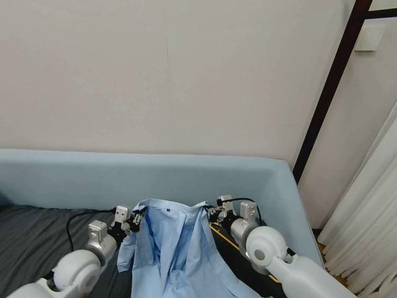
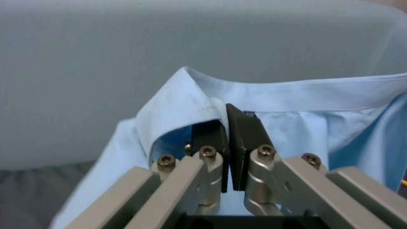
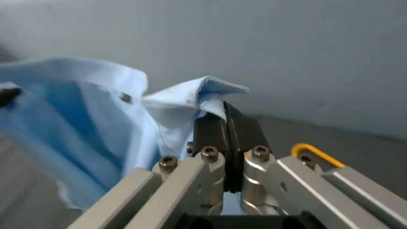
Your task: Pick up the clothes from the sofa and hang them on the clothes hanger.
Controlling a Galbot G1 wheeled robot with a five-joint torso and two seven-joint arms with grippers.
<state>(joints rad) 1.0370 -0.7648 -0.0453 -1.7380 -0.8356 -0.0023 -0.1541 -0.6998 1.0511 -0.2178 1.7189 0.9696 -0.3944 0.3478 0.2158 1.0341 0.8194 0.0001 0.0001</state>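
Note:
A light blue shirt (image 1: 177, 248) hangs spread between my two grippers above the sofa seat. My left gripper (image 1: 133, 218) is shut on the shirt's collar at one shoulder; in the left wrist view its black pads (image 2: 240, 138) pinch the collar fold (image 2: 190, 102). My right gripper (image 1: 213, 211) is shut on the other collar corner, seen as the blue fold (image 3: 190, 98) caught between its pads (image 3: 224, 129). The shirt's front panels drape down between both arms.
The pale blue sofa backrest (image 1: 155, 174) runs behind the shirt, with dark grey seat fabric (image 1: 31, 236) below. A yellow-edged item (image 3: 315, 152) lies on the seat by my right arm. A dark pole (image 1: 325, 93) and white curtains (image 1: 372, 217) stand at the right.

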